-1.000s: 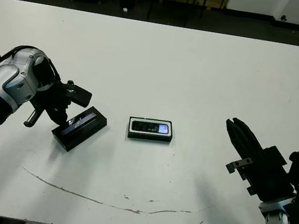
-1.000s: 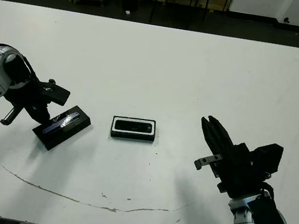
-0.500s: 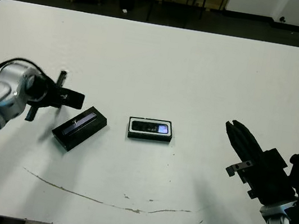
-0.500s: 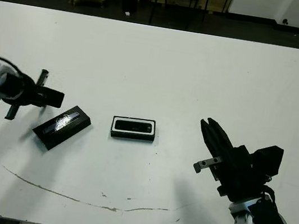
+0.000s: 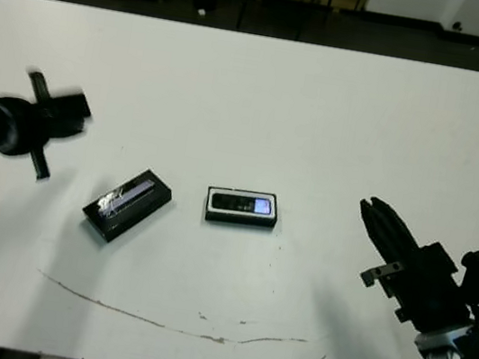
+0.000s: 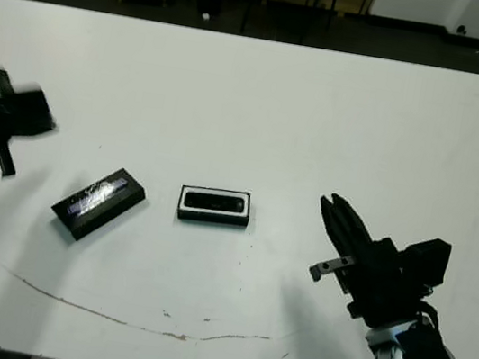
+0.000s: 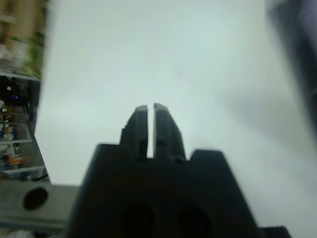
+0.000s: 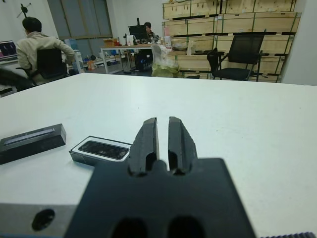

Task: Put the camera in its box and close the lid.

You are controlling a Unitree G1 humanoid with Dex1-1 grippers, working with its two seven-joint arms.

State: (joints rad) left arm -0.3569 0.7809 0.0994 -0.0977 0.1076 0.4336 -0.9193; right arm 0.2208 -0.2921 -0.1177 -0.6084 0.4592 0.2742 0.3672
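Left pincer [image 5: 59, 110] is up and out at the left side of the desk [image 5: 262, 92], motion-blurred in the head views; its wrist view shows the two fingers pressed together with only a hairline slit, holding nothing. Next over, the lid [image 5: 127, 205] lies flat on the desk, glossy strip up, long axis on a diagonal, its far end pointing to the back right. It sits near the left pincer, on the side toward the desk's middle and front, and apart from it. The box [image 5: 241, 207] is just right of the lid, near desk centre, long axis running left-right, and the camera [image 5: 243, 204] already lies in it, screen up, white lining showing round the edge. So what's left, as I read it, is the lid going on. Right pincer [image 5: 381, 229] is low at the front right, fingers also pressed together and empty, pointing to the back left, past behind the box, well apart from it. The lid is clearly nearer the left arm. It needs turning to line up with the box's left-right axis before it comes down.
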